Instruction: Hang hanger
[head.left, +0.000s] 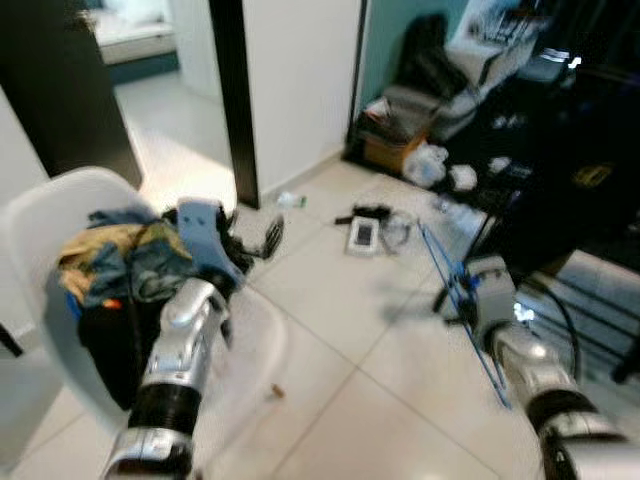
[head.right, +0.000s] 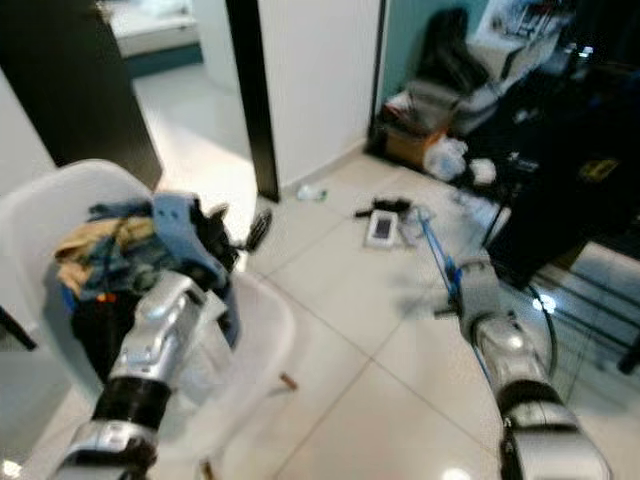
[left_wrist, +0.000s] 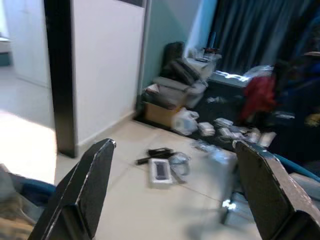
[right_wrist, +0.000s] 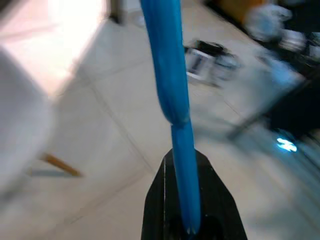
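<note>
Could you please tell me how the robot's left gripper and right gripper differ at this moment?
The left gripper has its fingers spread wide apart with nothing between them, while the right gripper is shut on the blue hanger. The left gripper is raised next to the white chair piled with clothes, whereas the right gripper is out over the tiled floor. Both have black fingers on silver arms.

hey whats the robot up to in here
The right gripper is shut on a blue hanger, held out over the tiled floor, so it isn't hung yet. The left gripper is open and holds nothing, raised beside a white chair piled with clothes. Clutter lies on the floor by the wall ahead.
</note>
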